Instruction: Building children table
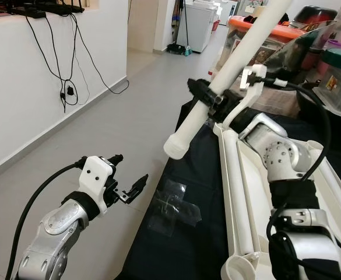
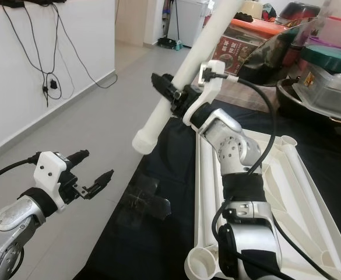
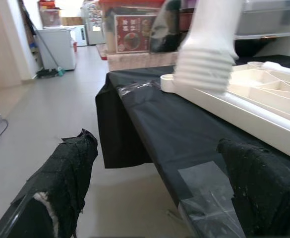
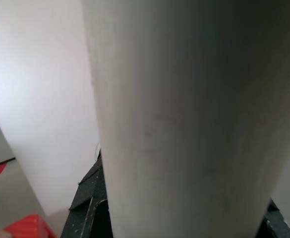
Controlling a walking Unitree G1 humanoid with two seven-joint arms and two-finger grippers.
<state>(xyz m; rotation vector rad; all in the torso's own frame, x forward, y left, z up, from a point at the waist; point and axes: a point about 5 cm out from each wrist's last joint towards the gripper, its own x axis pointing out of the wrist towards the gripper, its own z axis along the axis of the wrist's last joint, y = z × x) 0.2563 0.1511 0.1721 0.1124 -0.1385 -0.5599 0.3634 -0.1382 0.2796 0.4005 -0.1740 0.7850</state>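
Left eye view has the white table leg (image 1: 228, 70) raised on a slant above the black-covered table (image 1: 176, 245), clenched in the right gripper (image 1: 208, 100). Beside it lies the upturned white tabletop (image 1: 240, 192). Lower left, the left gripper (image 1: 130, 175) hangs with fingers apart, seemingly holding nothing.

Open floor (image 1: 118, 111) left; black-draped table (image 1: 182, 233) blocks right.
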